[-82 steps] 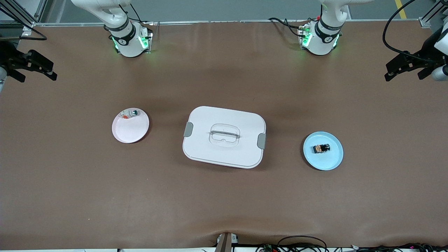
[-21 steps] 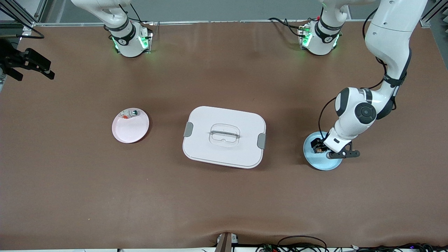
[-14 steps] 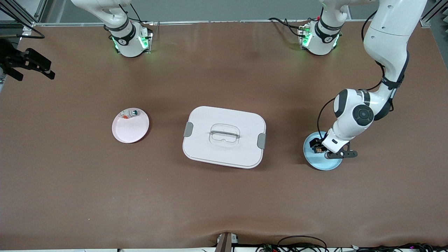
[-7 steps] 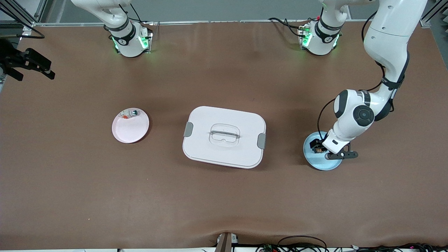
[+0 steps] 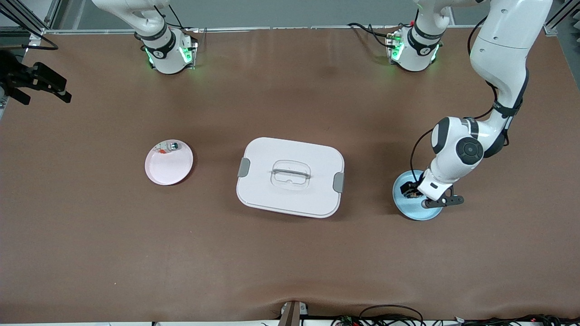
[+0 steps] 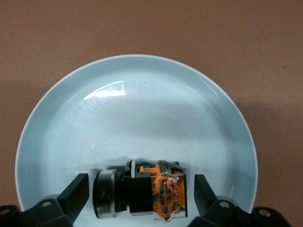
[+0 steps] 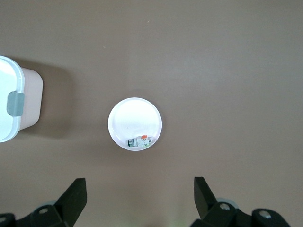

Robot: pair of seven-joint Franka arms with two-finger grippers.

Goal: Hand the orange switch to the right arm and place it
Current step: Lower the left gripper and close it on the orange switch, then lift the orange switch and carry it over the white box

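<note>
Brown tabletop (image 5: 290, 262) carrying three things in a row across its middle. Toward the edge at the left arm's end: pale blue plate (image 5: 413, 213). At the centre: white lidded box (image 5: 290, 176) with a grey latch on each short side and a clear handle on top. Toward the edge at the right arm's end: pink plate (image 5: 168, 171), with a small white-and-teal part (image 5: 170, 146) lying against the rim nearest the robots' bases.

Orange switch (image 6: 142, 191) lying on its side in the blue plate, black barrel at one end, orange-tan block at the other, close to the plate's middle.

Left gripper (image 6: 138, 187) down inside the blue plate, released and spread wide, straddling the switch lengthwise. One of its fingers (image 6: 78, 189) just off the black end, the other just off the orange end, a thin strip of plate showing on each side. No contact visible.

Right gripper (image 7: 139, 191) waiting high over the edge of the tabletop at the right arm's end, released and spread wide, nothing between its fingers, looking down on the pink plate and a corner of the box.
</note>
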